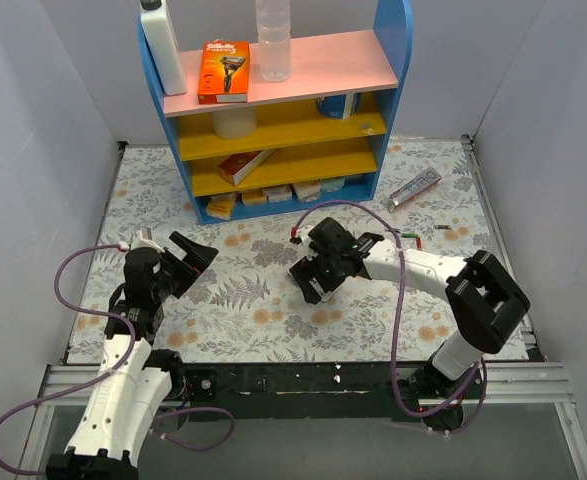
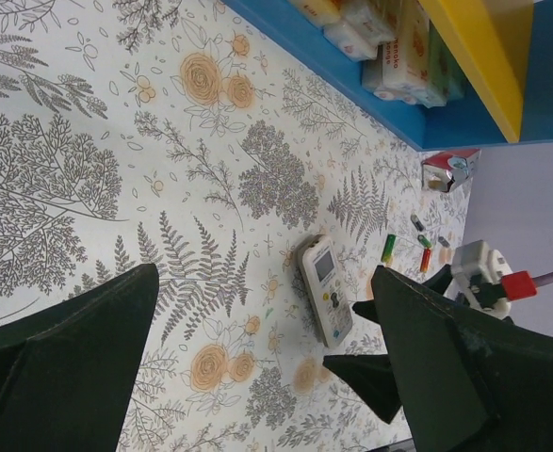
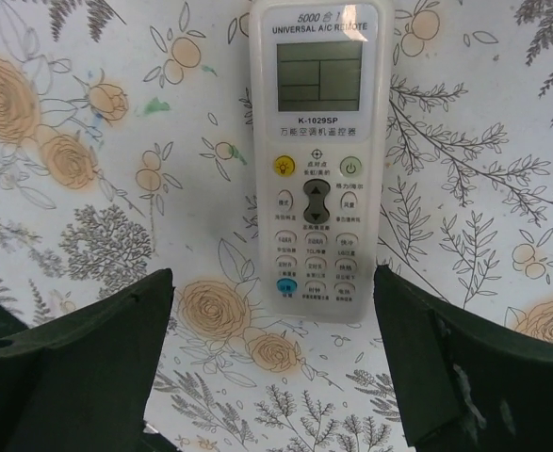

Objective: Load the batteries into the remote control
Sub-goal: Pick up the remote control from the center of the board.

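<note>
The remote control (image 3: 316,160) lies face up on the flowered table, a slim white handset with a screen and rows of buttons. My right gripper (image 3: 273,294) hangs open just above its near end, one dark finger on each side, not touching it. In the top view the right gripper (image 1: 315,276) covers the remote. The left wrist view shows the remote (image 2: 325,287) farther off, with the batteries beyond it: a green one (image 2: 389,248), a red one (image 2: 425,259) and a dark one (image 2: 417,223). My left gripper (image 2: 265,273) is open and empty, well to the left (image 1: 199,258).
A blue shelf unit (image 1: 283,100) with yellow and pink boards stands at the back, holding boxes and bottles. A silver-purple tube (image 1: 413,187) lies right of it. The white enclosure walls close in both sides. A small red-and-white box (image 2: 450,169) sits on the shelf's lower yellow board.
</note>
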